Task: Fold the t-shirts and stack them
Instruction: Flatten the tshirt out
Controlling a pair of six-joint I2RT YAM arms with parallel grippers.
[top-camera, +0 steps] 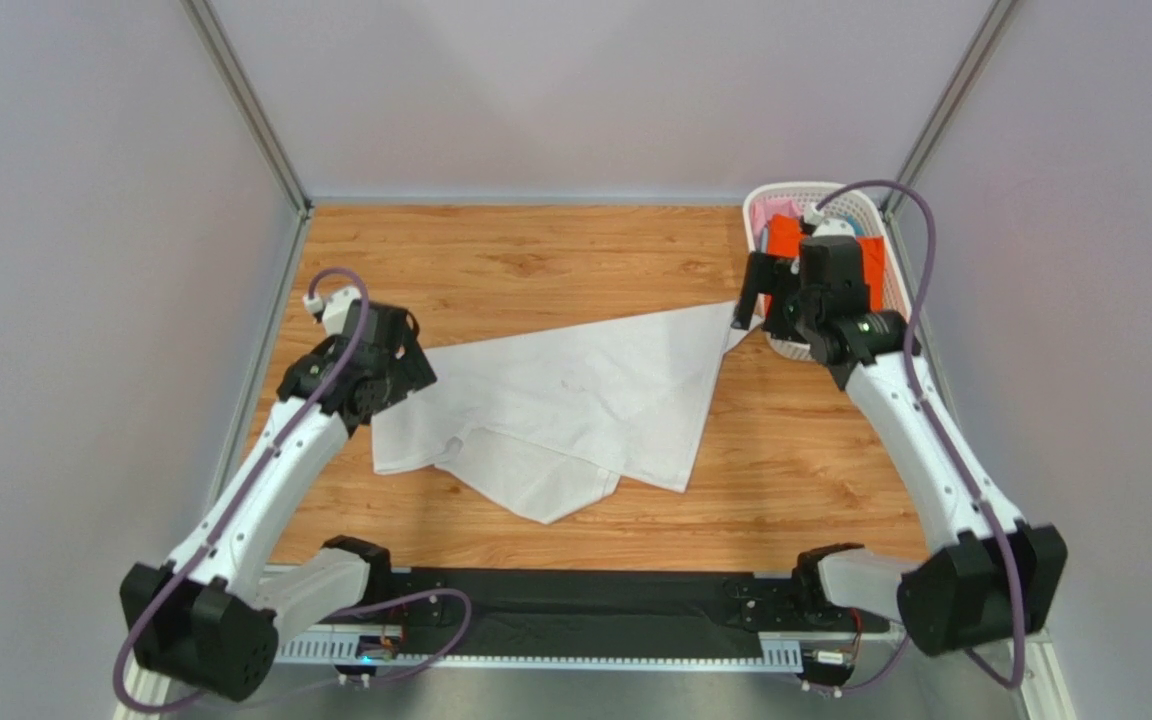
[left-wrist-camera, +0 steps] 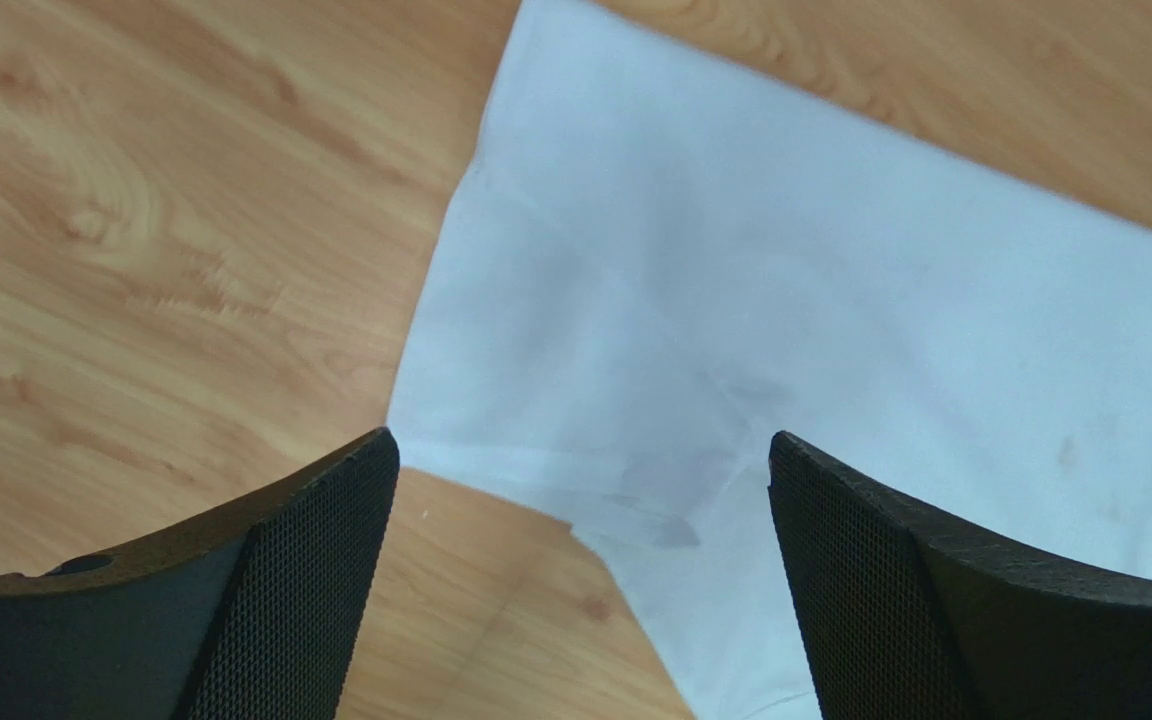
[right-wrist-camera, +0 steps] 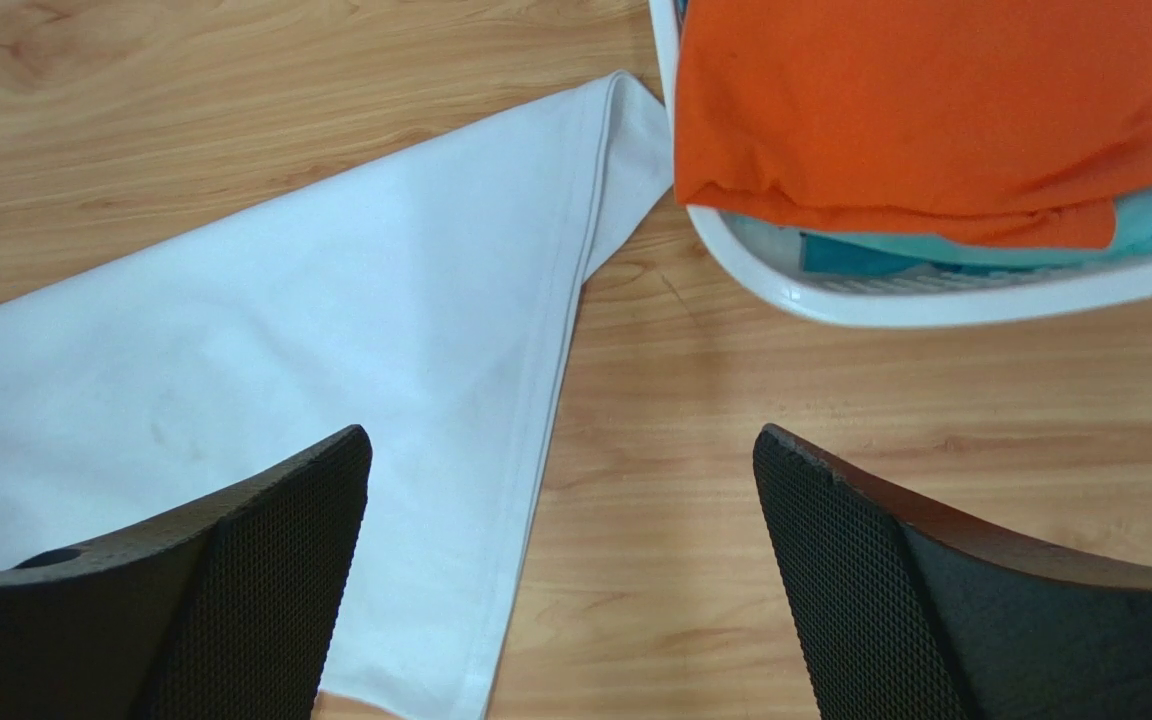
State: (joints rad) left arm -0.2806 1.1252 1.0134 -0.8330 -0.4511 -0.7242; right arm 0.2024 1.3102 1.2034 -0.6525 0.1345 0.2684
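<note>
A white t-shirt [top-camera: 575, 398] lies partly folded on the wooden table, one corner reaching toward the basket. My left gripper [top-camera: 414, 360] hovers over its left edge, open, nothing between the fingers; below it I see white cloth [left-wrist-camera: 778, 300] and bare wood. My right gripper [top-camera: 749, 293] hangs above the shirt's far right corner [right-wrist-camera: 387, 285], open and empty. An orange t-shirt [right-wrist-camera: 943, 98] lies on top of a teal one [right-wrist-camera: 868, 252] in the basket. A bit of pink cloth [top-camera: 778, 210] shows at the basket's back.
The white lattice basket [top-camera: 760, 203] stands at the back right corner, its rim [right-wrist-camera: 898, 300] close to the shirt's corner. Grey walls enclose the table on three sides. A black bar [top-camera: 582, 600] runs along the near edge between the arm bases.
</note>
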